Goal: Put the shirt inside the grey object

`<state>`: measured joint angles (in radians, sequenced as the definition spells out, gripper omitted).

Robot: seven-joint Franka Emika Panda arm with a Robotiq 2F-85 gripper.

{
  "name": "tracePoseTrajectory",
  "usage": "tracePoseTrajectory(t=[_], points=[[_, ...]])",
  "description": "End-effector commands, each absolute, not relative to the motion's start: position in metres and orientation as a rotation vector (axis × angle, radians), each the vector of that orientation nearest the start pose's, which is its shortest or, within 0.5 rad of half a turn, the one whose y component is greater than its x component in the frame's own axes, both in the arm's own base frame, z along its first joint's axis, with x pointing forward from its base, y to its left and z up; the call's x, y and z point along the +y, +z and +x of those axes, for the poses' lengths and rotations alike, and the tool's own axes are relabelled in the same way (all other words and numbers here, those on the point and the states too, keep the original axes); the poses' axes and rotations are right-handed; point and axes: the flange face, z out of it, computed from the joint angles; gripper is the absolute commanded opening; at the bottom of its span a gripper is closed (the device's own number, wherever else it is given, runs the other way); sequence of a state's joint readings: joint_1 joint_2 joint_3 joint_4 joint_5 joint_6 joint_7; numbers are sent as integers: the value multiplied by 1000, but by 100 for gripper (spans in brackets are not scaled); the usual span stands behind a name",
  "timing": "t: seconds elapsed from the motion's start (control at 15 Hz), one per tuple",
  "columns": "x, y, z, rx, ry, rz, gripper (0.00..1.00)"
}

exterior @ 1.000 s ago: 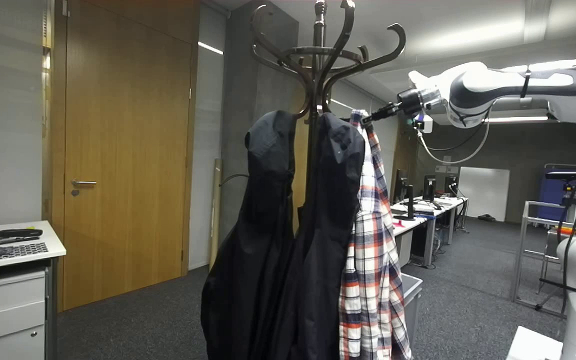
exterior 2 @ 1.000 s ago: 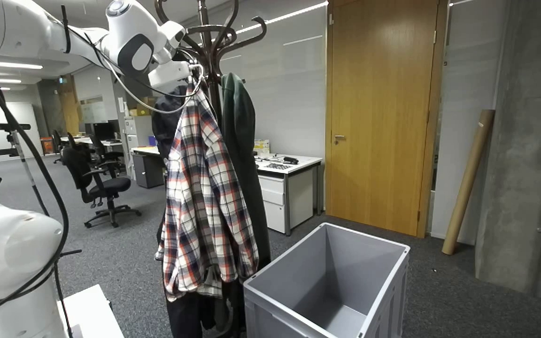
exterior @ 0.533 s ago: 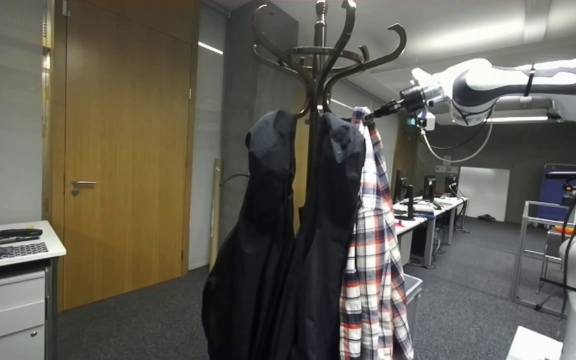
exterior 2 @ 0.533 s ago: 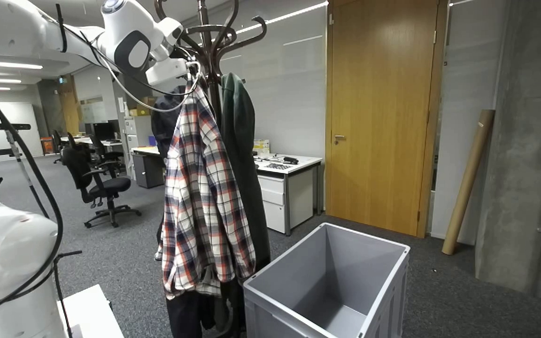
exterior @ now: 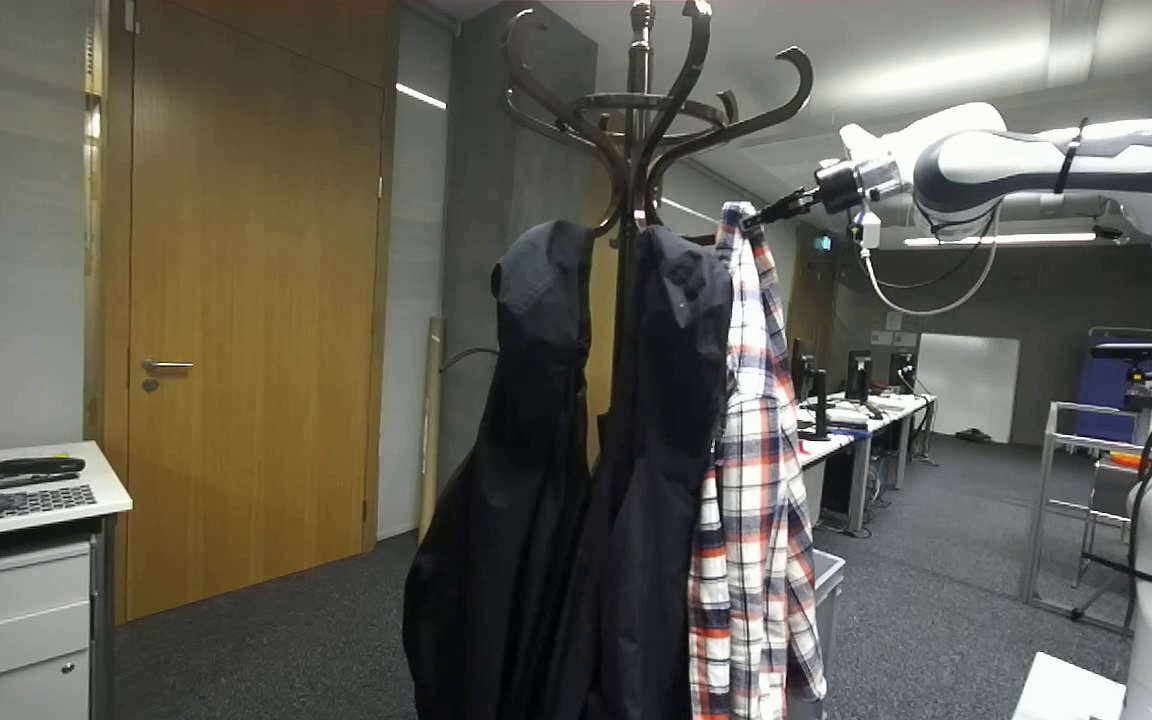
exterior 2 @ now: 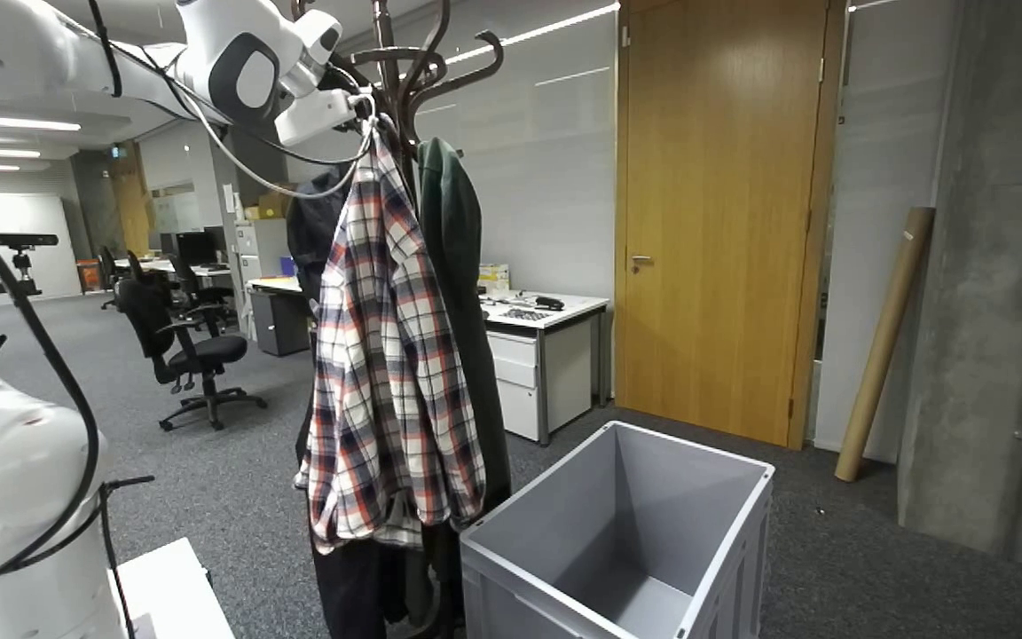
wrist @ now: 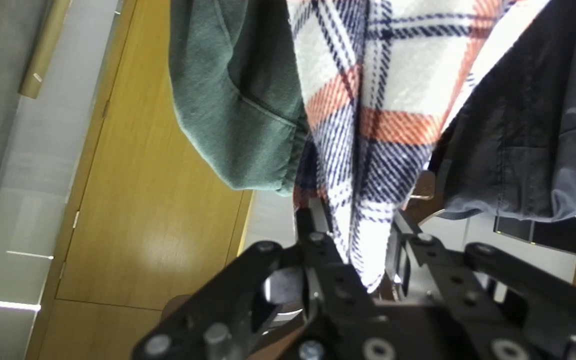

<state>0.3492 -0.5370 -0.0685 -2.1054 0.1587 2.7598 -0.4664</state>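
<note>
The plaid shirt [exterior: 761,450] hangs in long folds beside the coat stand; it also shows in an exterior view [exterior 2: 378,355]. In the wrist view the shirt's gathered top [wrist: 393,130] runs down between the fingers. My gripper [exterior: 750,222] is closed on this cloth near the shirt's top; it also shows in the wrist view [wrist: 360,220]. Whether the shirt still touches a hook is hidden. The grey bin [exterior 2: 680,479] stands on the floor with its open top up, below and beside the shirt. Only a corner of the bin [exterior: 829,580] shows behind the shirt in an exterior view.
A dark wooden coat stand [exterior: 640,120] with curved hooks rises close to the gripper. Dark jackets [exterior: 656,450] hang right beside the shirt. A green garment [exterior 2: 451,213] hangs on its other side. A white drawer desk [exterior 2: 564,355] stands behind.
My gripper has risen and drawn slightly back toward the robot base. The shirt's top and hem have risen with it. The jackets and bin have not moved.
</note>
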Motion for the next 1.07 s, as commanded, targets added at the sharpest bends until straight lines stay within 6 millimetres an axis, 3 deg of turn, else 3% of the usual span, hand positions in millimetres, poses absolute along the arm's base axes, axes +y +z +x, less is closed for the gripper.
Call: tracePoseTrajectory(t=[0.0, 0.67, 1.0], points=[[82, 806, 404, -712, -1817, -2433, 7], [35, 831, 402, -553, -1928, -2507, 7], [-3, 840, 403, -414, -1978, -2556, 7]])
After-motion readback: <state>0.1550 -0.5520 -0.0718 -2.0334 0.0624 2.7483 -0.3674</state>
